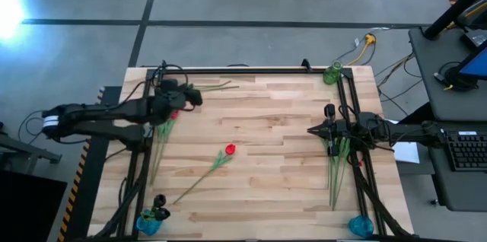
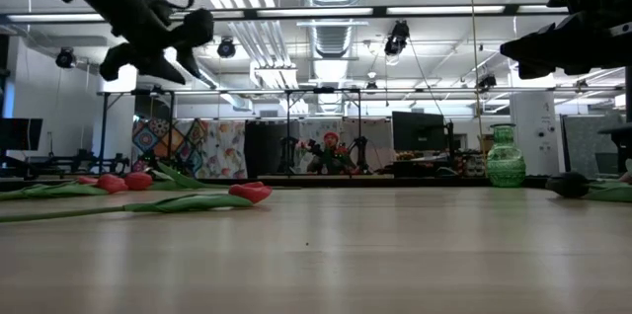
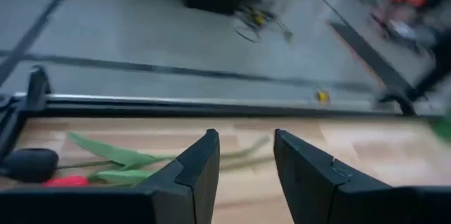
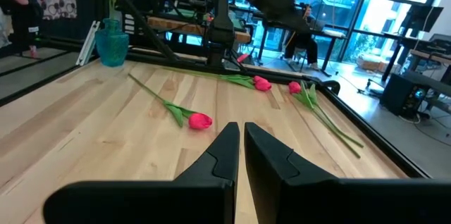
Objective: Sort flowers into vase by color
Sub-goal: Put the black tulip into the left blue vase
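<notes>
Left gripper: raised above the far left part of the light wooden table, over the red flowers there; fingers spread with a clear gap, nothing between them.
Right gripper: raised over the right side of the table, pointing toward the middle; fingers almost together, only a thin slit between, holding nothing.
Lone red tulip-like flower with long green stem: lying flat near the table's middle, stem running toward the near left corner.
Red flowers at left: lying on the table by the left frame rail, beneath the left arm; heads bright red, stems trailing toward the near edge.
Flowers at right: a bundle of green stems lying along the right rail, one dark head at the far end.
Green glass vase: upright at the far right corner.
Blue glass vase at near left: upright, with dark flowers and green leaves in it.
Blue glass vase at near right: upright at the near right corner.
</notes>
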Robot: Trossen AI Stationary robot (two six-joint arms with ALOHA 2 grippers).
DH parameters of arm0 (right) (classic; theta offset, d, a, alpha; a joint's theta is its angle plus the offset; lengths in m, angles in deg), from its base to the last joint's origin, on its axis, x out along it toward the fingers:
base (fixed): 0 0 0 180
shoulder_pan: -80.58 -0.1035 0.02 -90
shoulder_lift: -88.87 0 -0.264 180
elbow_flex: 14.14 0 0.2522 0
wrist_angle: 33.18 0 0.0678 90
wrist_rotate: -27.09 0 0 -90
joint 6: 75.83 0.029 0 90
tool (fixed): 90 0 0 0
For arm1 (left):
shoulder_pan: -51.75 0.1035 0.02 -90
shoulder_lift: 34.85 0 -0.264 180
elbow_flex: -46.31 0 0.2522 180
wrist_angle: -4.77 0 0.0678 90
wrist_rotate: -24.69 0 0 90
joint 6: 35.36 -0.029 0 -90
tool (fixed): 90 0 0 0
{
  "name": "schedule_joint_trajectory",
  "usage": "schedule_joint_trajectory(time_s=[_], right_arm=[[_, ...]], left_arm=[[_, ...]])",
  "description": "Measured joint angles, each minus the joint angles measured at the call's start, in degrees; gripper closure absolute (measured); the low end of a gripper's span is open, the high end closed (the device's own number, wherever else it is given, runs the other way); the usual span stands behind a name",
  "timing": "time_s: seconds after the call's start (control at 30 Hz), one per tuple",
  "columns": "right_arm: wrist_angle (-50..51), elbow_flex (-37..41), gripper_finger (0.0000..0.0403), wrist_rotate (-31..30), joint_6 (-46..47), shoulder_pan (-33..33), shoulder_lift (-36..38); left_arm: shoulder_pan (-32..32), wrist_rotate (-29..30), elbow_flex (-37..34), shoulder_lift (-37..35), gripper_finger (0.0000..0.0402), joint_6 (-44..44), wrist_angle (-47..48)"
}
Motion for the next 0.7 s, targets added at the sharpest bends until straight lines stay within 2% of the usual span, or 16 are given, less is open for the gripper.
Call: schedule_joint_trajectory(time_s=[0.1, 0.27, 0.37, 0.47, 0.6, 0.7], right_arm=[[0.00, 0.00, 0.0385, 0.00, 0.00, 0.00, 0.00], [0.00, -0.01, 0.0385, 0.02, -0.01, 0.01, 0.00], [0.00, 0.00, 0.0385, 0.02, 0.07, -0.01, 0.00], [0.00, 0.00, 0.0385, 0.02, -0.02, -0.01, 0.00], [0.00, 0.00, 0.0385, 0.02, -0.02, 0.02, 0.00], [0.00, 0.00, 0.0385, 0.02, 0.07, 0.00, 0.00]], left_arm=[[1.92, 0.21, 0.17, 3.23, 0.0278, 7.80, -1.21], [2.67, -4.08, 0.22, 9.28, 0.0278, 25.62, -1.18], [2.68, -4.62, 0.20, 13.19, 0.0278, 32.12, -1.28], [2.72, -5.05, 0.17, 16.35, 0.0278, 33.53, -1.39], [2.72, -14.41, 0.13, 18.02, 0.0278, 33.41, -1.71], [2.69, -15.24, 0.28, 18.19, 0.0278, 31.95, -3.54]])
